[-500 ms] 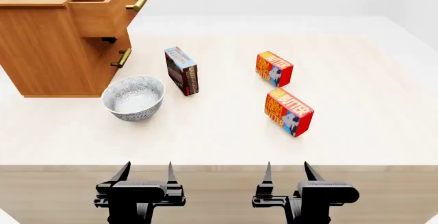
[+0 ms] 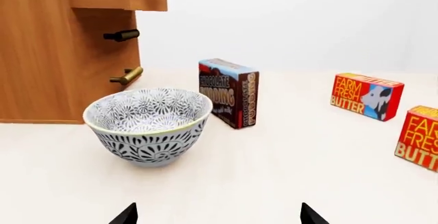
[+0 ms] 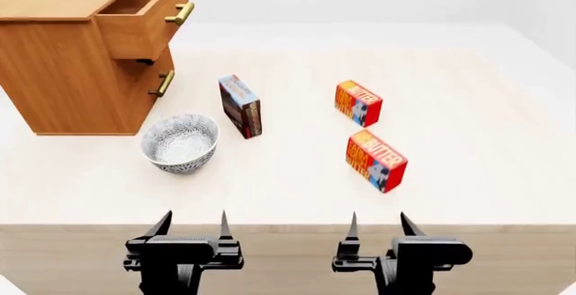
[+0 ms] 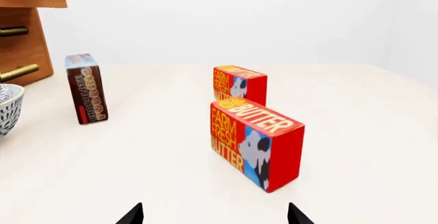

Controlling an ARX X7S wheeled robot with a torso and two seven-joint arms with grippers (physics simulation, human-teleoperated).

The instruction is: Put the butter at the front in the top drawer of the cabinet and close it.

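While both grippers, left (image 3: pixel 193 225) and right (image 3: pixel 378 225), hang spread and empty off the table's (image 3: pixel 486 140) near edge, butter (image 3: pixel 376 161) lying right of centre; top drawer (image 3: pixel 144 13) pulled out of cabinet (image 3: pixel 67 72) at far-left corner

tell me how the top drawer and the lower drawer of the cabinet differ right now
The top drawer is pulled out, its hollow inside showing; the lower drawer sits pushed in, flush with the cabinet front. The top drawer's handle juts farther toward the table than the lower drawer's. Both are honey-brown wood with brass bar handles.

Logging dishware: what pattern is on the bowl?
Dark floral print on white; the bowl shows best in left wrist view.
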